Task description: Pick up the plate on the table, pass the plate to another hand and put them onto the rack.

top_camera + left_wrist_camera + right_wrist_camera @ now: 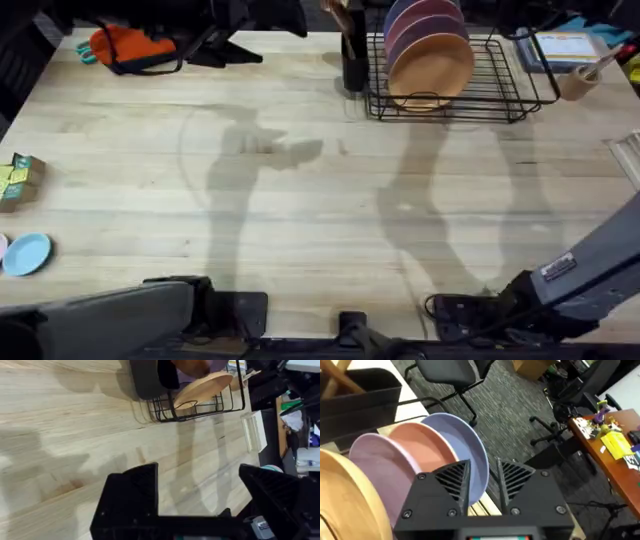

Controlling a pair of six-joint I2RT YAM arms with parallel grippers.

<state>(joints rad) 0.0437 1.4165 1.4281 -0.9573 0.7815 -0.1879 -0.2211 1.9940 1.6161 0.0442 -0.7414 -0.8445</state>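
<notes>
Standing in the rack: the plate (427, 452), salmon-pink, upright on its edge in a slot.
Neighbours: a lilac plate (375, 460) just beside it on one side and a pale blue plate (465, 442) on the other; a tan-orange plate (432, 70) stands at the 6 o'clock end of the row, nearest the arms.
Rack: the black wire rack (500, 90) sits on the table (300, 200) at about 1 o'clock, close to the far edge.
Beside the rack: a black utensil holder (353, 55) touches or nearly touches its 9 o'clock side.
Left gripper: the left gripper (200, 505) hangs over bare wood, its black fingers (132, 490) spread wide and released, nothing between them; the rack lies to its 3 o'clock side.
Right gripper: the right gripper (484, 480) is above the row of plates, its ribbed fingers (455, 480) a narrow gap apart, grasping nothing.
Arms: the left arm (110, 320) lies low at 7 o'clock, the right arm (585, 275) at 5 o'clock.
Elsewhere on the table: an orange bag (130, 45) at 11 o'clock and a small blue dish (25, 253) at 8 o'clock, both well apart from the rack.
</notes>
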